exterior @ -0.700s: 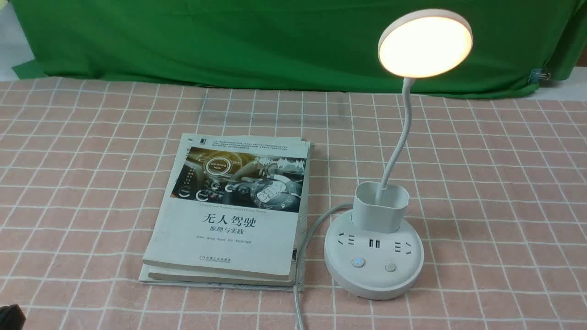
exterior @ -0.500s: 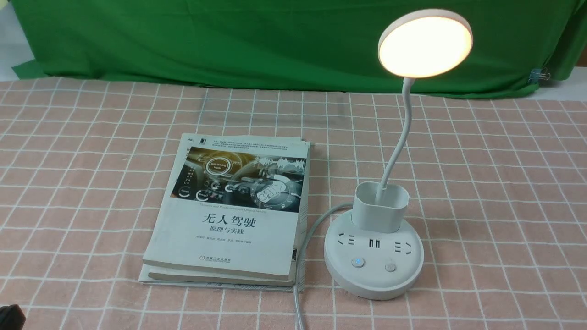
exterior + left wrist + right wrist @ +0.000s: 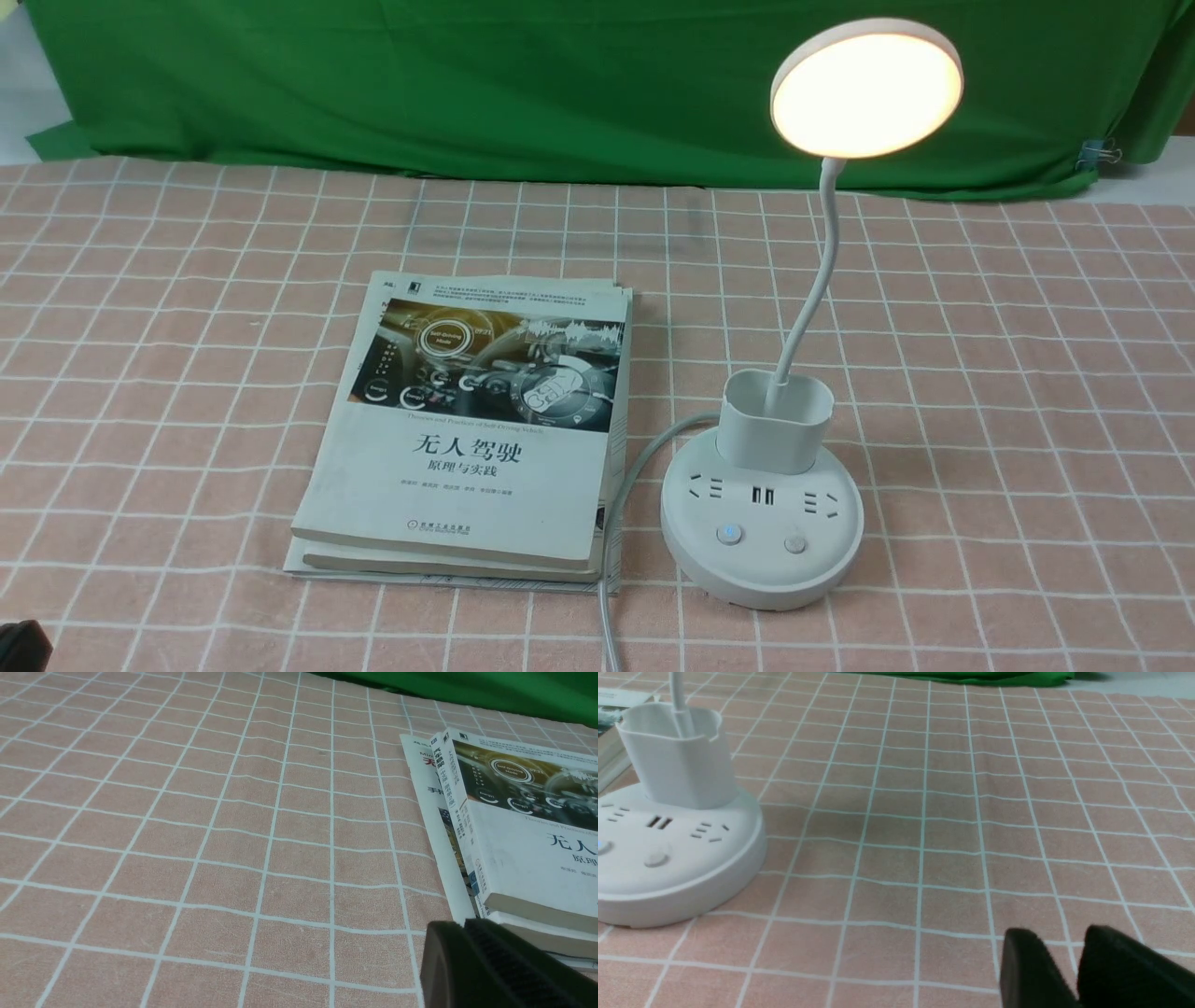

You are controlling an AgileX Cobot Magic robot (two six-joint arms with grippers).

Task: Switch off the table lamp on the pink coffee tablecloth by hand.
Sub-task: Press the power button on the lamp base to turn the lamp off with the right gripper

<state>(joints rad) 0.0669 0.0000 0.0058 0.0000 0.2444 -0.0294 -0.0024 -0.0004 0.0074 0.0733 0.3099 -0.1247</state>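
Note:
The table lamp stands on the pink coffee tablecloth (image 3: pixel 980 373), right of centre. Its round disc head (image 3: pixel 865 89) glows warm yellow. Its round base (image 3: pixel 761 546) carries a blue-lit button (image 3: pixel 729 534) and a plain button (image 3: pixel 794 543). The base also shows in the right wrist view (image 3: pixel 677 858). My right gripper (image 3: pixel 1069 939) is low over the cloth, well off to the side of the base, empty, its fingertips a narrow gap apart. My left gripper (image 3: pixel 462 926) is shut and empty beside the books. Only a black corner of the left hand (image 3: pixel 19 644) shows in the front view.
Two stacked books (image 3: pixel 467 429) lie left of the lamp base, also in the left wrist view (image 3: pixel 523 830). The lamp's white cord (image 3: pixel 616 523) runs between the books and the base toward the front edge. A green backdrop cloth (image 3: pixel 467 84) hangs at the back.

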